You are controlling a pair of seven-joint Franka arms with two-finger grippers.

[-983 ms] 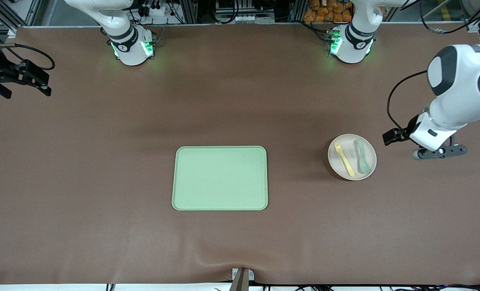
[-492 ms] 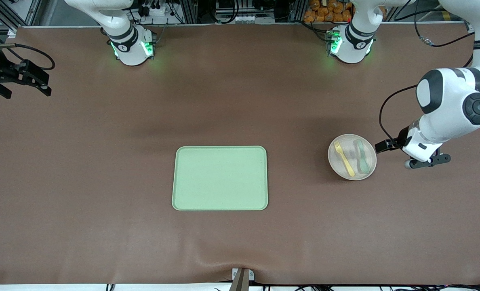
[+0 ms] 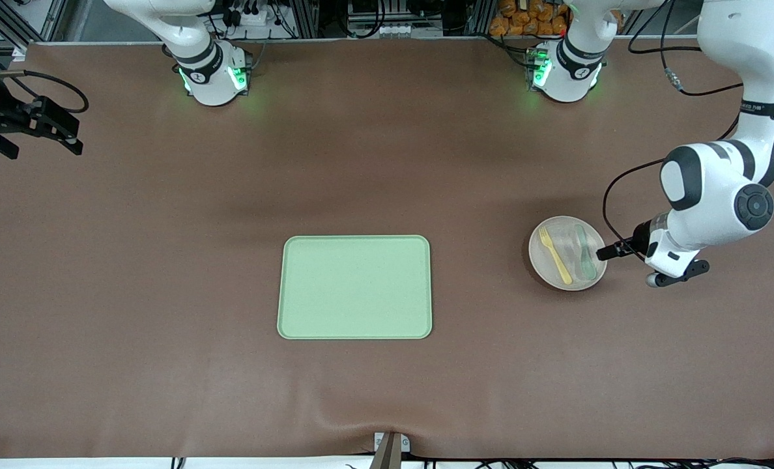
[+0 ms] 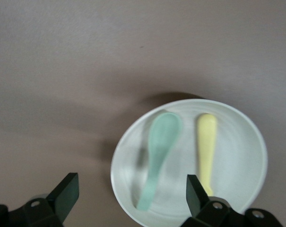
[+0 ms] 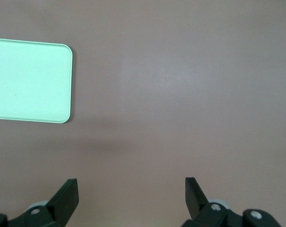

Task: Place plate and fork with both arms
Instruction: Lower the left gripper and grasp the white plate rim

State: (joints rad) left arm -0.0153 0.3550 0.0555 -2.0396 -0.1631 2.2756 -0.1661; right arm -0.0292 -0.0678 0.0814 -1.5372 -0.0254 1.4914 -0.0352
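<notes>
The pale plate (image 3: 567, 273) lies on the brown table toward the left arm's end. The yellow fork (image 3: 555, 255) and a grey-green spoon (image 3: 584, 251) lie side by side on it. My left gripper (image 3: 673, 271) hovers over the plate's edge on the left arm's side, open and empty. In the left wrist view the plate (image 4: 242, 156), fork (image 4: 206, 151) and spoon (image 4: 159, 156) show just ahead of the open left gripper (image 4: 132, 193). My right gripper (image 3: 42, 125) waits at the right arm's end of the table. It is open and empty in the right wrist view (image 5: 131, 196).
A light-green rectangular tray (image 3: 354, 286) lies in the middle of the table, its corner showing in the right wrist view (image 5: 29, 80). Brown table surface (image 3: 478, 195) lies between tray and plate. The arm bases (image 3: 214, 71) stand along the table's back edge.
My left arm has swung in toward the plate and come lower, its gripper now at the plate's edge. The right arm, plate, fork and spoon have not moved.
</notes>
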